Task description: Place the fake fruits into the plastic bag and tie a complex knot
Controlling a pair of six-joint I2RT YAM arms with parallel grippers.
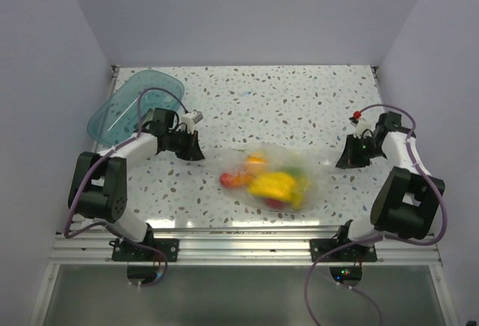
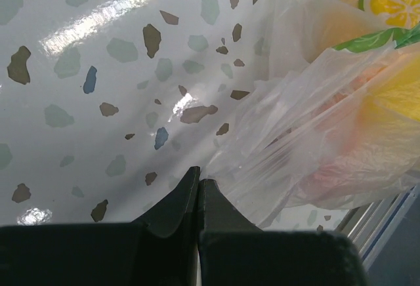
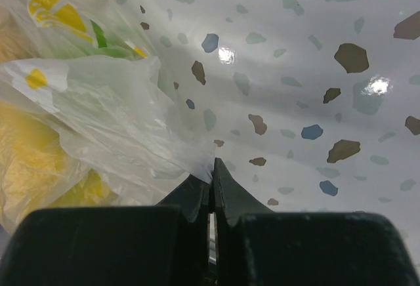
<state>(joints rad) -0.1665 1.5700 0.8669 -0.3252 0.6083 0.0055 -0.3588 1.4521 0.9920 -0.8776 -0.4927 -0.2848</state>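
The plastic bag [image 1: 305, 170] lies in the middle of the table with the fake fruits inside: a yellow banana bunch [image 1: 274, 185], a red piece [image 1: 227, 180] and an orange one [image 1: 256, 163]. My left gripper [image 1: 197, 154] sits low at the bag's left side. In the left wrist view it [image 2: 198, 176] is shut, and the pleats of the bag [image 2: 295, 148] run into its tips. My right gripper [image 1: 345, 163] is at the bag's right side. It [image 3: 212, 163] is shut on a gathered corner of the bag [image 3: 111, 122]. Yellow fruit [image 3: 33, 161] shows through the film.
A teal translucent tray [image 1: 138, 102] stands tilted at the back left, behind the left arm. Grey walls close the table on three sides. An aluminium rail [image 1: 239, 247] runs along the near edge.
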